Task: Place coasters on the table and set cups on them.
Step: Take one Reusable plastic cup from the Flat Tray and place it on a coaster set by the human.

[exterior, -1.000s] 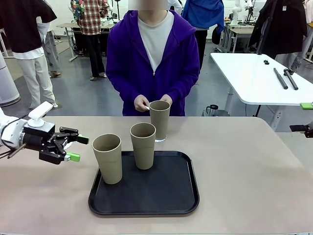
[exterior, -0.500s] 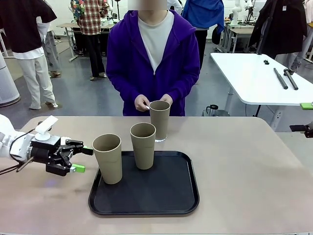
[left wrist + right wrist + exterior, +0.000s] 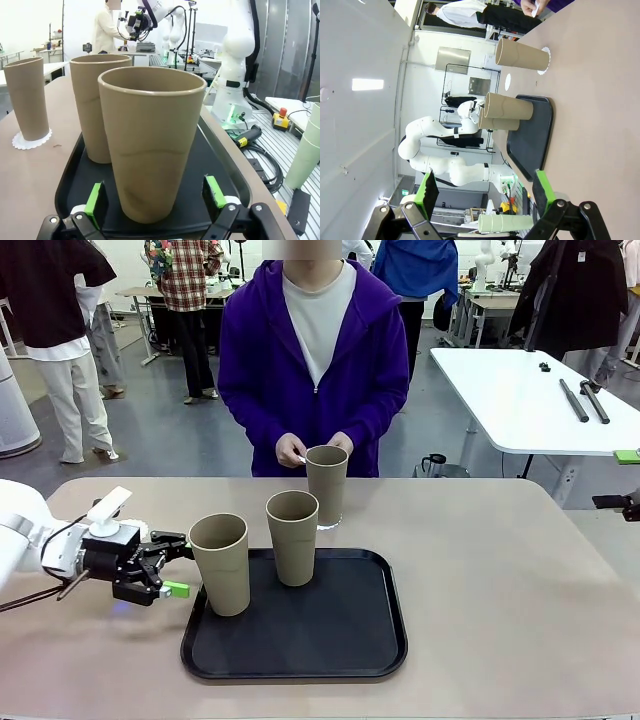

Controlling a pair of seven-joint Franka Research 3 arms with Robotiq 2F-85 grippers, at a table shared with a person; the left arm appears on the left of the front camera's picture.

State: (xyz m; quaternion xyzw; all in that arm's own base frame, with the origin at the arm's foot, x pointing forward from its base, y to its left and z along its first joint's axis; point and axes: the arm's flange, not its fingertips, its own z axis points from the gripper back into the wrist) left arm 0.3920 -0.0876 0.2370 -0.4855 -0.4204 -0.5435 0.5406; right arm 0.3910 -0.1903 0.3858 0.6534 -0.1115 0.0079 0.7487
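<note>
Left gripper (image 3: 180,565) spread wide; tall tapered beige-tan cup (image 3: 150,150) just ahead of its green pads (image 3: 94,197). Risk: uneven closing tips it into the second cup (image 3: 97,110) behind.

- Left gripper (image 3: 181,565), lower left, jaws apart, just left of near cup (image 3: 220,562).
- Near cup and mid cup (image 3: 292,537) upright on tray (image 3: 330,640), centre.
- Far cup (image 3: 326,485) on coaster (image 3: 331,526), table (image 3: 500,570) beyond tray.
- Person's hand (image 3: 291,451) beside far cup's rim.

The cups (image 3: 219,562) are beige-tan, the tray (image 3: 340,640) black, the coaster (image 3: 31,144) white.
</note>
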